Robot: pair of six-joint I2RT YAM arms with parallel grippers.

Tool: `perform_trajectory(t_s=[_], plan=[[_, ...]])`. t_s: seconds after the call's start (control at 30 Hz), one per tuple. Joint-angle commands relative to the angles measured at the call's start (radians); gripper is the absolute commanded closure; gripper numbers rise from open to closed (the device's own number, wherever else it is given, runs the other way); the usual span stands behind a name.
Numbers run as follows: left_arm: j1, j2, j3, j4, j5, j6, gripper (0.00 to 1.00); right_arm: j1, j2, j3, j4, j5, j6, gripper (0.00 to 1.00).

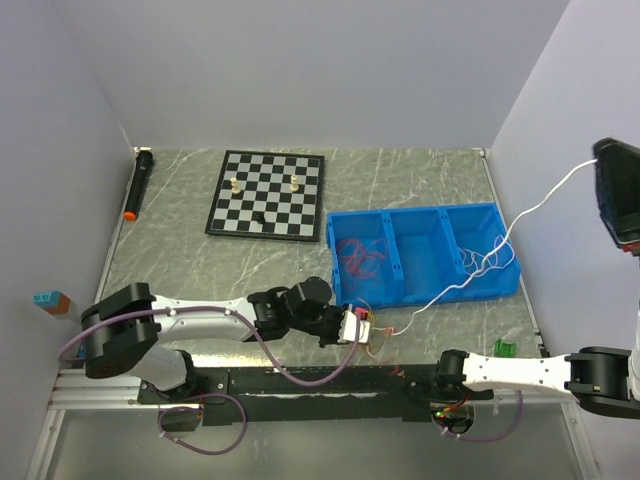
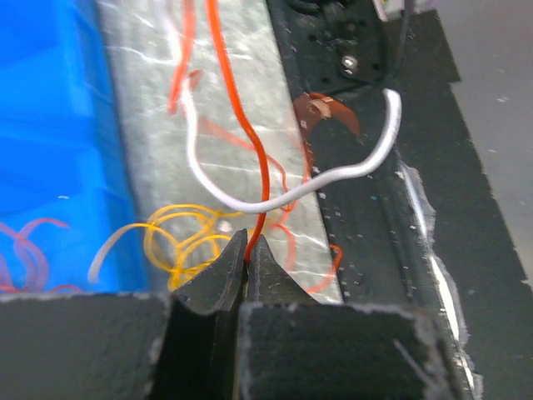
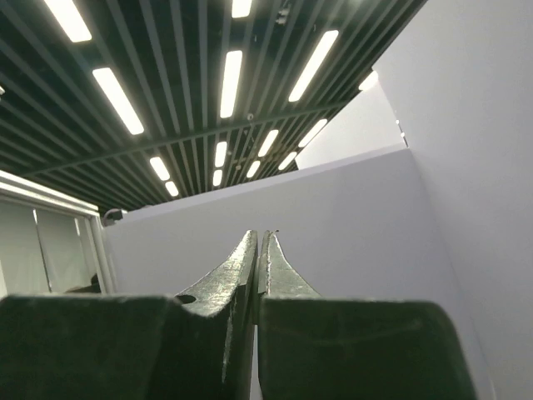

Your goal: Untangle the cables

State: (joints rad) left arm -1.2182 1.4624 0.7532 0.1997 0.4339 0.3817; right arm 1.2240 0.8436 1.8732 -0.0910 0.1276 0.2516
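Note:
My left gripper point(image 2: 248, 242) is shut on a red cable point(image 2: 254, 150), which rises straight out from between its fingertips. A white cable point(image 2: 250, 202) loops across the red one, and yellow cable point(image 2: 179, 237) coils lie just left of the tips. In the top view the left gripper point(image 1: 365, 328) sits at a small tangle in front of the blue bin point(image 1: 410, 212). A white cable point(image 1: 540, 205) runs from there over the bin, up to my raised right gripper point(image 1: 605, 165). The right gripper point(image 3: 262, 233) points at the ceiling, jaws together.
The blue bin holds red cables point(image 1: 362, 258) in its left compartment and white strands point(image 1: 480, 262) in its right one. A chessboard point(image 1: 268, 193) with a few pieces and a black torch point(image 1: 138, 183) lie at the back. A green object point(image 1: 503, 348) sits near the right arm's base.

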Motion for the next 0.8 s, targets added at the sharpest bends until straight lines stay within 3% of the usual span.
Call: perform_trajectory(t_s=[0.0, 0.13, 0.23, 0.37, 0.53, 0.77], plan=[[0.005, -0.097, 0.02, -0.014, -0.058, 0.052, 0.99, -0.003, 0.02, 0.063, -0.018, 0.032, -0.063, 1.0], [0.078, -0.169, 0.139, -0.291, 0.032, 0.089, 0.99, -0.003, 0.014, 0.104, -0.055, 0.156, -0.199, 1.0], [0.146, -0.226, 0.218, -0.568, 0.144, 0.187, 0.99, -0.003, 0.0, 0.096, -0.001, 0.301, -0.41, 1.0], [0.163, -0.342, 0.16, -0.837, 0.178, 0.348, 0.99, -0.001, 0.041, 0.141, 0.085, 0.418, -0.63, 1.0], [0.166, -0.473, -0.044, -0.898, 0.079, 0.401, 0.99, -0.001, 0.117, 0.268, 0.111, 0.426, -0.735, 1.0], [0.181, -0.533, -0.207, -0.865, -0.035, 0.48, 0.99, -0.001, 0.16, 0.454, 0.094, 0.354, -0.683, 1.0]])
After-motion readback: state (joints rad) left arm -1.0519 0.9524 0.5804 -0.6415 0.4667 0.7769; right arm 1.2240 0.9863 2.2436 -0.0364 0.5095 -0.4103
